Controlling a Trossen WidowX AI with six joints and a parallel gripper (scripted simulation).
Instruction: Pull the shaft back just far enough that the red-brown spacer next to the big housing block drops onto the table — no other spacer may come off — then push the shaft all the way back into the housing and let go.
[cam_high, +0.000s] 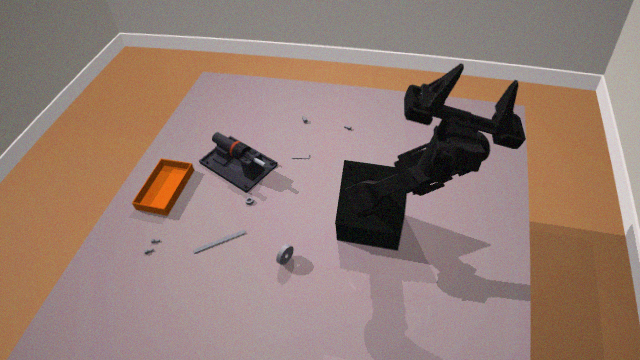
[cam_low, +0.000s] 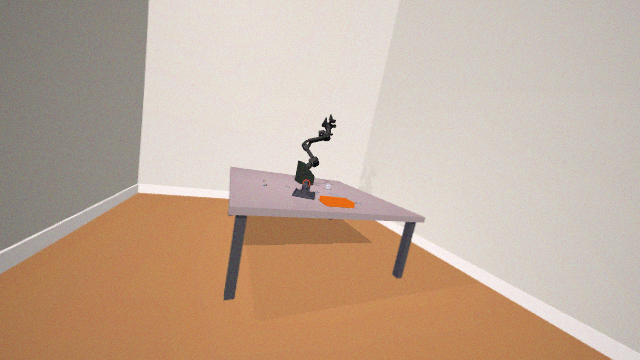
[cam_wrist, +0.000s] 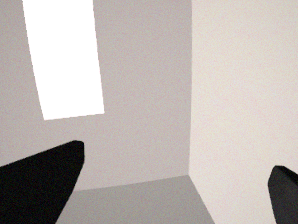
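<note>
The housing assembly stands on a dark base plate (cam_high: 223, 170), left of the arm's base in the top view. A dark cylinder (cam_high: 220, 139) lies along its top. An orange-red ring (cam_high: 234, 148) (cam_low: 306, 182) sits around the middle of the assembly. A short pale shaft end (cam_high: 259, 162) sticks out on the side towards the arm. I cannot tell the big housing block, the red-brown spacer or other spacers apart at this size. My gripper (cam_high: 488, 74) (cam_low: 328, 119) (cam_wrist: 178, 164) is wide open and empty, raised high and far from the assembly, pointing up at the walls.
An orange tray (cam_high: 165, 187) (cam_low: 337, 202) lies beside the base plate. A small ring (cam_high: 249, 200), a flat grey bar (cam_high: 220, 242), an upright grey disc (cam_high: 285, 254), a thin hex key (cam_high: 301, 158) and several small screws or pins lie around on the table.
</note>
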